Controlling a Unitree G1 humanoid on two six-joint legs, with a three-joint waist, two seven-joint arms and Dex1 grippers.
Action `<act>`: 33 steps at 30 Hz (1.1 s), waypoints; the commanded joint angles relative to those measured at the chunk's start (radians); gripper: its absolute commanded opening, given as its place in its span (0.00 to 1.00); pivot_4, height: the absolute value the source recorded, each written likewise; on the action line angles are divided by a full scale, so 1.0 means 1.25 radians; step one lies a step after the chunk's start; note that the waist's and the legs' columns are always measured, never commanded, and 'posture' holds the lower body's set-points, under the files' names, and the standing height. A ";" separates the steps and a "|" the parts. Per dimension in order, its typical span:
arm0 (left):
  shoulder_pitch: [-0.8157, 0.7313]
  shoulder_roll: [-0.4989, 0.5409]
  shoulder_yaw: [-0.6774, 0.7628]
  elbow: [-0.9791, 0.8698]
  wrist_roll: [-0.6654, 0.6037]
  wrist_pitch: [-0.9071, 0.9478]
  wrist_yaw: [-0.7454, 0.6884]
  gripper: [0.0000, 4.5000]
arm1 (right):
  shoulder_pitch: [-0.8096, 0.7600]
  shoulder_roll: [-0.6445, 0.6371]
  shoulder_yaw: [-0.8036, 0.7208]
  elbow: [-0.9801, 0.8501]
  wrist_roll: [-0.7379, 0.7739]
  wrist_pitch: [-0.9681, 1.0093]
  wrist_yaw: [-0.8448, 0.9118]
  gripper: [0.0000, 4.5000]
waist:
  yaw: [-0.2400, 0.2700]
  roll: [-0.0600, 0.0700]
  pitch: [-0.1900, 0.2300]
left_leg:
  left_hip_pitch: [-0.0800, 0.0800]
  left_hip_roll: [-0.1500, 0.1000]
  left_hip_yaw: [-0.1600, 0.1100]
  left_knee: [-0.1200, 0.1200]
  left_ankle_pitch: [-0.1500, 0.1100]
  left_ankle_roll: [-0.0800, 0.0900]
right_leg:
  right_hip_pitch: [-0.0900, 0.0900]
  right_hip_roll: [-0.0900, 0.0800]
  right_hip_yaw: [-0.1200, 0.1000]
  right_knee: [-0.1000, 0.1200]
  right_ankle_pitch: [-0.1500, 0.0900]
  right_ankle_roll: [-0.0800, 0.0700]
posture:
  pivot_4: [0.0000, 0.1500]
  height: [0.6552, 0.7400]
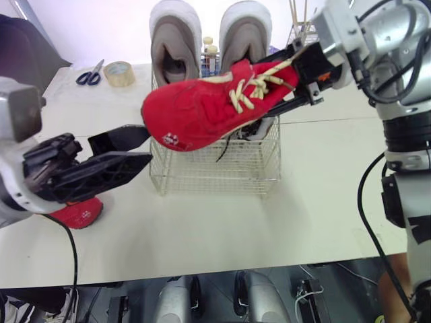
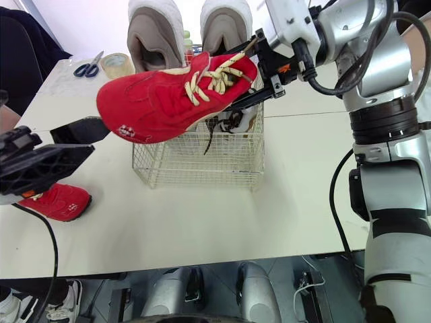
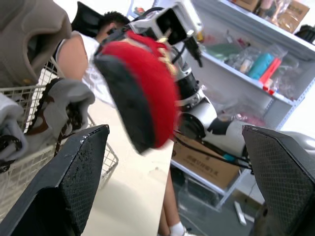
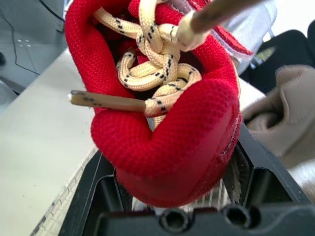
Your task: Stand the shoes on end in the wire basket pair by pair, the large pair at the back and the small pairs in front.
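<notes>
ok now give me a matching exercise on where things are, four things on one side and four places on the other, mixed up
Things
1. raised red shoe
2. second red shoe
3. large grey pair
4. scissors

Places
A. standing on end at the back of the wire basket
B. lying on the table close by the open left gripper
C. held in the air over the wire basket by the right gripper
D. beside the roll of tape at the table's far left

Pairs: 1-C, 2-B, 3-A, 4-D
</notes>
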 commanded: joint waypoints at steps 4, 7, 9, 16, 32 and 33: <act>-0.085 -0.035 -0.070 0.035 -0.014 -0.017 0.077 1.00 | 0.016 -0.005 -0.027 -0.092 0.041 0.040 0.002 0.44 | 0.000 0.000 0.000 | 0.000 0.000 0.000 0.000 0.000 0.000 | 0.000 0.000 0.000 0.000 0.000 0.000 | 1.00 1.00; -0.095 -0.050 -0.081 0.035 -0.014 -0.011 0.088 0.94 | 0.026 -0.008 -0.037 -0.113 0.042 0.059 0.002 0.44 | 0.000 0.000 0.000 | 0.000 0.000 0.000 0.000 0.000 0.000 | 0.000 0.000 0.000 0.000 0.000 0.000 | 1.00 1.00; -0.095 -0.054 -0.079 0.035 -0.014 -0.003 0.082 0.82 | 0.030 -0.009 -0.044 -0.120 0.038 0.070 0.002 0.44 | 0.000 0.000 0.000 | 0.000 0.000 0.000 0.000 0.000 0.000 | 0.000 0.000 0.000 0.000 0.000 0.000 | 1.00 1.00; -0.096 -0.062 -0.088 0.034 -0.014 0.010 0.070 0.25 | 0.030 0.000 -0.063 -0.120 0.015 0.079 0.002 0.44 | 0.000 0.000 0.000 | 0.000 0.000 0.000 0.000 0.000 0.000 | 0.000 0.000 0.000 0.000 0.000 0.000 | 1.00 1.00; -0.069 -0.175 -0.018 0.010 -0.014 -0.048 0.131 0.24 | 0.048 -0.067 -0.194 -0.098 0.047 0.276 -0.105 1.00 | 0.001 -0.001 0.000 | 0.000 0.000 -0.001 0.001 0.000 0.000 | 0.001 0.001 0.000 0.000 0.000 0.000 | 1.00 1.00; -0.067 -0.182 -0.001 0.012 -0.014 -0.054 0.133 0.24 | 0.063 -0.077 -0.230 -0.096 0.080 0.337 -0.133 1.00 | 0.002 -0.001 0.000 | 0.000 0.000 -0.001 0.001 0.000 0.000 | 0.001 0.000 0.000 0.000 0.000 0.000 | 1.00 1.00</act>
